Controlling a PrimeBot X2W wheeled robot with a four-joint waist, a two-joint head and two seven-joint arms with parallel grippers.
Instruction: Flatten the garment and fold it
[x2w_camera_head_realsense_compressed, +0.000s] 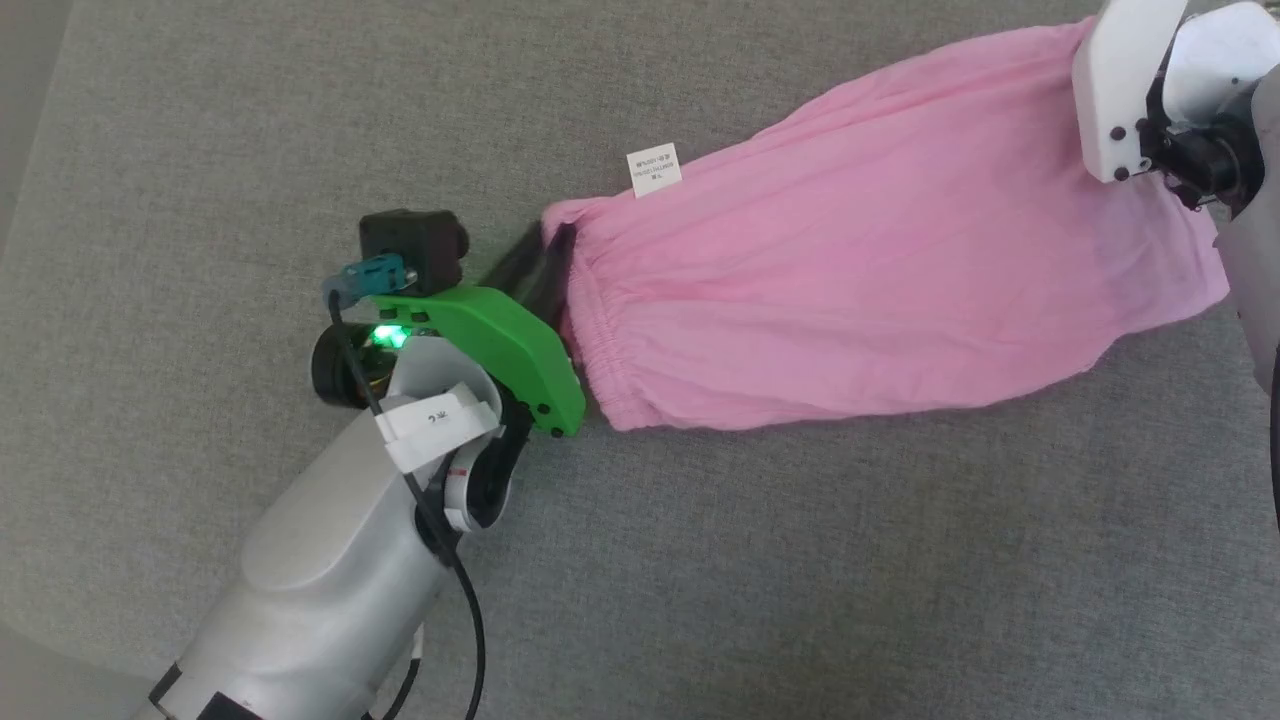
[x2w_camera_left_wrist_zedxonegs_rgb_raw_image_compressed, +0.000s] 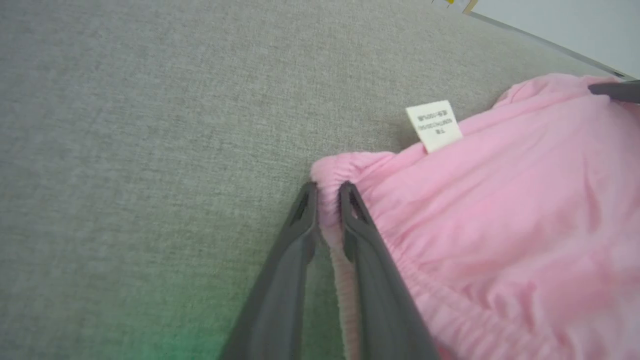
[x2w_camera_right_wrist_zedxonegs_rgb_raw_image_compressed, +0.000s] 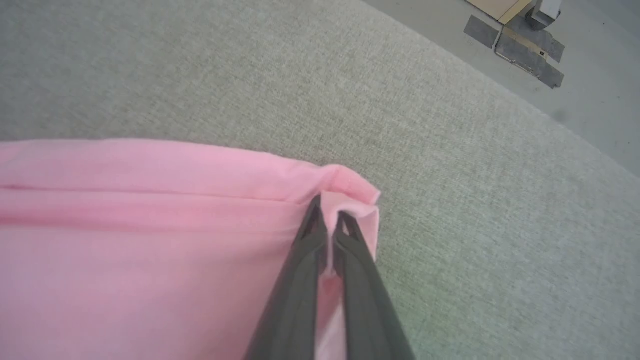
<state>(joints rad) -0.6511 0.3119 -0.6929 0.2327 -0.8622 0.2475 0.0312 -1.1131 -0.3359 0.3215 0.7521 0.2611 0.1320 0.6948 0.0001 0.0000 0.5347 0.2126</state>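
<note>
Two ends of the pink shorts (x2w_camera_head_realsense_compressed: 880, 290) each have a gripper at them. The shorts lie spread flat on the grey cloth surface (x2w_camera_head_realsense_compressed: 200, 150), running from the middle of the head view up to its upper right corner. Their gathered waistband (x2w_camera_head_realsense_compressed: 590, 340) is at the middle end.

The left gripper (x2w_camera_left_wrist_zedxonegs_rgb_raw_image_compressed: 327, 192) sits at the top corner of the waistband. Its fingers stand a little apart with the pink edge between them, and a sliver of grey shows beside the cloth. I cannot tell whether they pinch it.

The right gripper (x2w_camera_right_wrist_zedxonegs_rgb_raw_image_compressed: 330, 212), at the upper right of the head view, is closed on a folded corner of the leg hem.

A small white label (x2w_camera_head_realsense_compressed: 654, 170) sticks out from the upper edge of the shorts, near the waistband.
</note>
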